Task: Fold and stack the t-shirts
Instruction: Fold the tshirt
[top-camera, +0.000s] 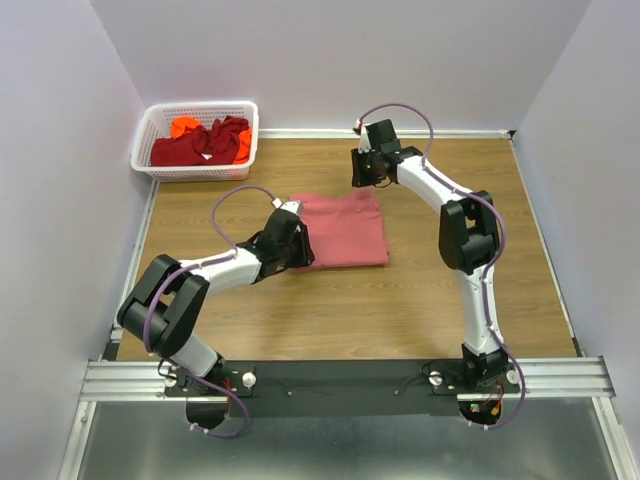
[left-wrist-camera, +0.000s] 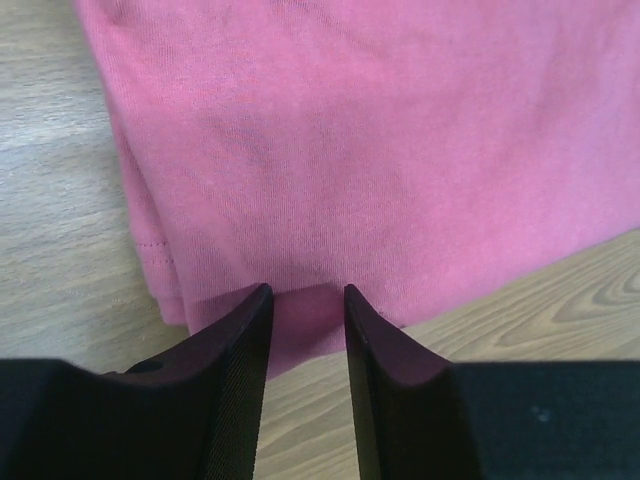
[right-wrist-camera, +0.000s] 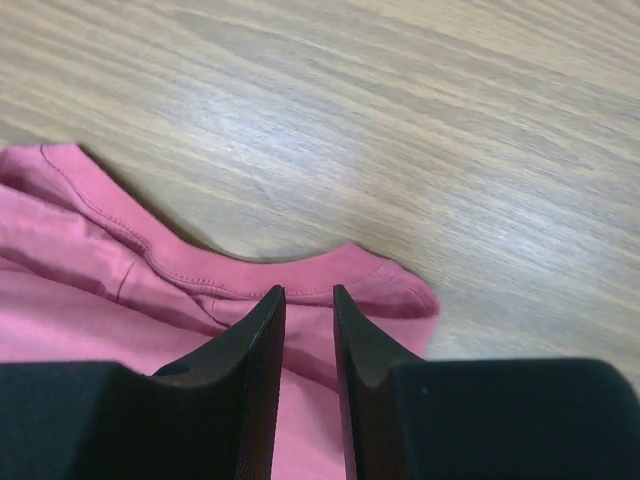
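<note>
- pink shirt (top-camera: 345, 230) lies folded mid-worktop (top-camera: 430, 300), its long side running left to right.
- left claw (left-wrist-camera: 306, 292) is part open at the near-left edge, no cloth pinched between.
- right claw (right-wrist-camera: 308, 292) is part open over the far collar edge, one arm at each end.

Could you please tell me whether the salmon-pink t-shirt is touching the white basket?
Apart. The top view shows bare wooden table between the salmon-pink t-shirt and the white basket.

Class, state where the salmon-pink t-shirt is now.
Seen from above, the salmon-pink t-shirt lies folded at the centre of the wooden table, left claw at its near-left edge, right claw over its far collar edge; white basket far-left.
</note>
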